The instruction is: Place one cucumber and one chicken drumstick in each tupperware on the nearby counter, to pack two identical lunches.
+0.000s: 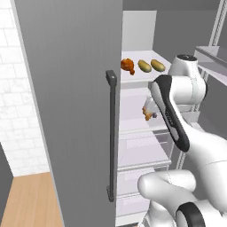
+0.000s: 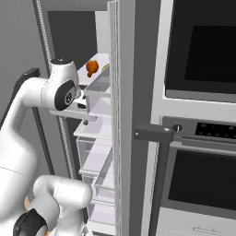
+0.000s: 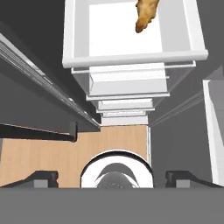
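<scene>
claw (image 3: pixel 112 177): wide, empty | fridge shelf (image 1: pixel 137 76): drumstick (image 1: pixel 127 65), two cucumbers (image 1: pixel 144 66) | fridge door (image 1: pixel 75 106) left, beside arm

A matt grey fridge door (image 1: pixel 75 111) with a dark handle (image 1: pixel 111 133) is seen beside smooth white shelves (image 1: pixel 137 80) and a wood-grain floor (image 1: pixel 31 201).

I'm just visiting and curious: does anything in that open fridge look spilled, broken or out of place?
Nothing looks spilled or broken. The top shelf holds a chicken drumstick and two cucumbers lying side by side. A second drumstick sits on the shelf below, beside the arm, apart from the rest.
</scene>
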